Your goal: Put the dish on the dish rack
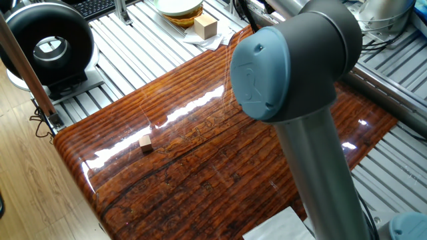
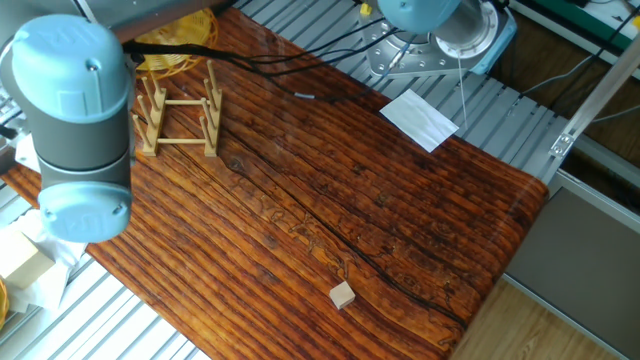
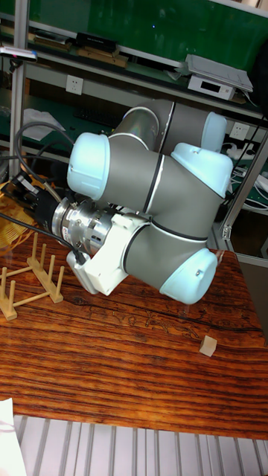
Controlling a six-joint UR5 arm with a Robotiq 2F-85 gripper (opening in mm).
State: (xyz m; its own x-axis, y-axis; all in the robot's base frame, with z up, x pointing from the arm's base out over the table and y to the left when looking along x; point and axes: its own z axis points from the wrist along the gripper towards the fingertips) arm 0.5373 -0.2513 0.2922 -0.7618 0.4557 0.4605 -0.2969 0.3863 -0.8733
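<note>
The dish (image 2: 172, 48) is a golden woven wicker plate at the table's far left corner, just behind the dish rack (image 2: 181, 110), and my arm hides most of it. The light-wood rack stands upright on the table with nothing in it. In the tall view the rack (image 3: 30, 279) sits at the left, with a strip of the dish (image 3: 7, 227) at the frame edge above it. My gripper (image 3: 24, 195) shows as a black body at the wrist, over the dish. Its fingers show in the tall view, at the dish.
A small wooden block (image 2: 343, 294) lies near the table's front edge, also seen as the block (image 1: 145, 142). A white paper (image 2: 420, 118) lies at the far side. Off the table are a pale bowl in a basket (image 1: 179, 8), a wood cube (image 1: 205, 27) and black cables (image 2: 300, 55).
</note>
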